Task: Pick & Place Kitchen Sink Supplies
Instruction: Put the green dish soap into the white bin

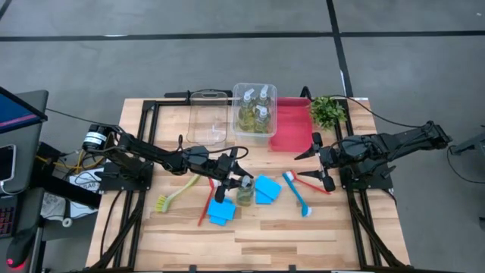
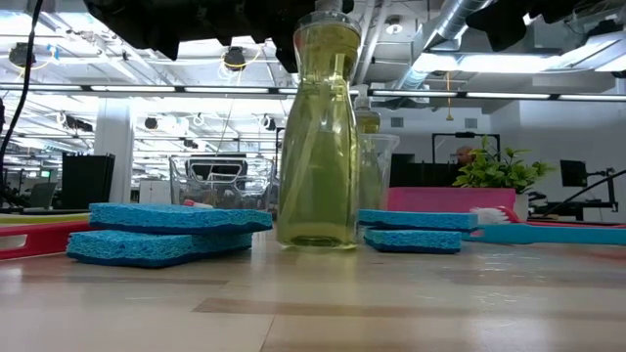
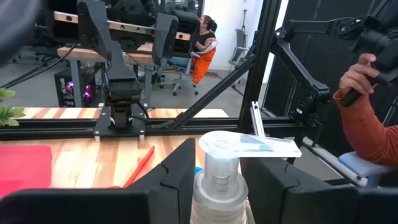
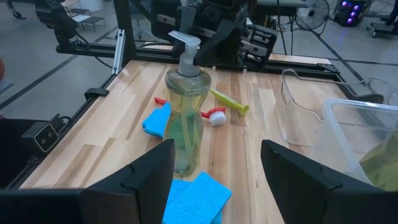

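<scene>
A clear pump bottle of yellow-green liquid stands on its base on the table. My left gripper reaches in from the table's left and is shut on it. Three more bottles stand in a clear bin. Blue sponges lie flat beside the bottle. A yellow-green brush, a red brush and a blue brush lie on the wood. My right gripper hovers open near the table's right side, close to the blue brush, touching nothing. My left gripper pinches the bottle's neck collar, just under the pump head, between its two fingers. The fingers come in about level from the table's left. The bottle stays upright with its base on the table.
An empty clear bin, the clear bin with bottles and a red bin line the far side, with a small green plant at the right. A person's hand and orange sleeve show beyond the table.
</scene>
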Controlling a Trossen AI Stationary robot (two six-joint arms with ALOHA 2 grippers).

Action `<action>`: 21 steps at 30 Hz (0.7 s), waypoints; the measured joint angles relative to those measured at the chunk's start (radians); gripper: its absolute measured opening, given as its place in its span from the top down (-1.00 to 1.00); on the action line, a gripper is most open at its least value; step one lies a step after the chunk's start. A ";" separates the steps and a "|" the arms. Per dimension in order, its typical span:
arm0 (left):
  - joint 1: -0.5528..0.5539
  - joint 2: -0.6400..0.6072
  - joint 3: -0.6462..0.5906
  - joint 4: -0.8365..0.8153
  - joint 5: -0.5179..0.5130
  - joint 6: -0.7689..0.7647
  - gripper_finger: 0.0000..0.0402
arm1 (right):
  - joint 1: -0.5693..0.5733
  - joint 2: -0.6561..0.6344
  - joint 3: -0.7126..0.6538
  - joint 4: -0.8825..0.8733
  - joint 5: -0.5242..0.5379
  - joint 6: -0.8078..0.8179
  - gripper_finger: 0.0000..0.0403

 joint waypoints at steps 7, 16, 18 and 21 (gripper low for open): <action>0.000 -0.016 -0.001 0.011 0.000 -0.014 0.36 | 0.000 0.000 0.000 0.001 0.000 0.000 -0.15; 0.000 -0.103 -0.001 0.007 -0.014 0.019 0.43 | 0.000 0.000 0.000 0.005 0.002 0.000 -0.15; 0.000 -0.128 -0.001 0.003 -0.029 0.038 0.37 | 0.000 0.000 0.000 0.005 0.002 0.000 -0.15; 0.001 -0.171 -0.001 -0.001 -0.048 0.066 0.37 | 0.000 0.000 0.000 0.005 0.002 0.000 -0.15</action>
